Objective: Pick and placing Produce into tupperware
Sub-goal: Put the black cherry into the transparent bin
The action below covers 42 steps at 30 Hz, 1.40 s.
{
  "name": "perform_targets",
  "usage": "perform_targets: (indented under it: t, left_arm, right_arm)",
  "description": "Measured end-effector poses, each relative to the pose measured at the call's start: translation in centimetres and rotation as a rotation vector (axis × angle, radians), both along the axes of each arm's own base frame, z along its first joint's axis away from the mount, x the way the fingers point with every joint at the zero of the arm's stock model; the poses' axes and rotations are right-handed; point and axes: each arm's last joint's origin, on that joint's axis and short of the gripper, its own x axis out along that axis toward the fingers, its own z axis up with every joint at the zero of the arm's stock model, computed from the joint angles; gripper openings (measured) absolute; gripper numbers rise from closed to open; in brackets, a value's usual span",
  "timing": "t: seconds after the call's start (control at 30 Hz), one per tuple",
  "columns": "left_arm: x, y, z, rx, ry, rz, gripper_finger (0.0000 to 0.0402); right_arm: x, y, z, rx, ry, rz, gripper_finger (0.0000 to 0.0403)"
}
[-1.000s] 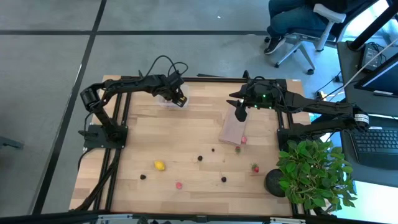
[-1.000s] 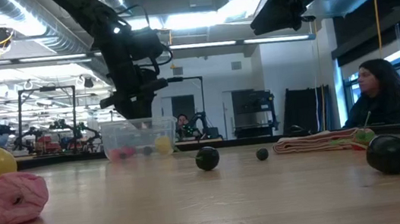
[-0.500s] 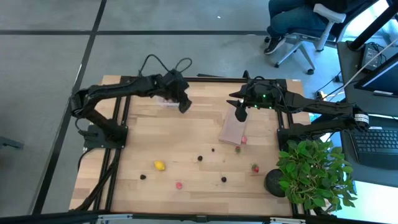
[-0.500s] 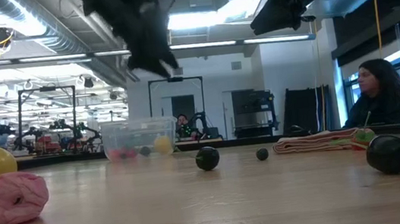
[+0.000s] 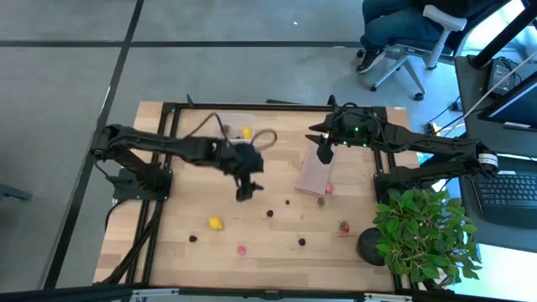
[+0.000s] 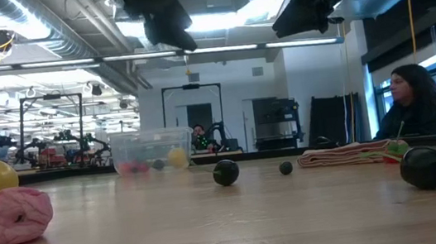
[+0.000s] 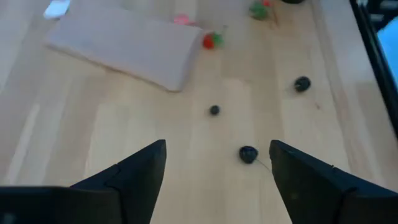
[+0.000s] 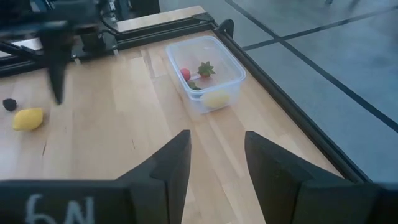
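Note:
The clear tupperware (image 5: 235, 126) stands at the table's far side with a yellow piece, a strawberry and other produce inside (image 8: 205, 71). Loose produce lies on the near half of the table: a yellow lemon (image 5: 216, 223), a pink piece (image 5: 242, 249), a strawberry (image 5: 343, 226) and several dark berries. My left gripper (image 5: 243, 195) hangs open above mid-table. In its wrist view a dark berry (image 7: 248, 154) lies on the wood below and ahead of the open fingers (image 7: 217, 149). My right gripper (image 5: 324, 158) hovers open and empty over the pink folded cloth.
A leafy potted plant (image 5: 419, 235) fills the near right corner. A pink piece (image 5: 330, 188) and a strawberry lie at the folded cloth's near end. A black frame rims the table's far side. People sit beyond the table (image 6: 416, 102).
My left gripper has left the tupperware and swung toward the table's near edge and a little to the right. It is still moving above mid-table, pointing down at the loose berries. The tupperware and its contents have stayed put.

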Motion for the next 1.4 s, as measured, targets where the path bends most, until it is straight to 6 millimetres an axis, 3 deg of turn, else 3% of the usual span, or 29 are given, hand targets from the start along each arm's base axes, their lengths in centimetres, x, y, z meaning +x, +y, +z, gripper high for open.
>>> perform_targets:
  t: [0.07, 0.2, 0.37, 0.47, 0.6, 0.93, 1.4]
  left_arm:
    - [0.3, -1.2, -0.4, -0.040, 0.008, 0.048, 0.0269]
    - [1.0, -2.1, -1.9, -0.290, 0.063, 0.322, 0.0258]
    - [2.3, -5.6, -3.7, -0.227, 0.031, 0.283, 0.0240]
    - [3.2, -6.5, -4.7, -0.242, -0.006, 0.329, 0.0231]
    - [4.0, -6.8, -6.1, -0.271, 0.037, 0.429, 0.0225]
    - [8.1, -7.6, -6.9, -0.138, 0.233, 0.535, 0.0211]
    - [9.5, -8.3, -11.8, -0.218, 0.445, 0.574, 0.0211]
  right_arm:
    - [0.0, 0.0, 0.0, 0.019, -0.011, -0.011, 0.0155]
    - [0.0, 0.0, 0.0, 0.066, -0.031, -0.034, 0.0155]
    - [0.0, 0.0, 0.1, 0.066, -0.032, -0.034, 0.0155]
    - [0.0, 0.0, 0.1, 0.068, -0.033, -0.035, 0.0155]
    - [0.0, 0.0, 0.0, 0.074, -0.034, -0.038, 0.0155]
    - [0.0, 0.0, 0.0, 0.143, -0.051, -0.072, 0.0155]
    - [-0.1, 0.0, -0.2, 0.167, -0.045, -0.083, 0.0155]
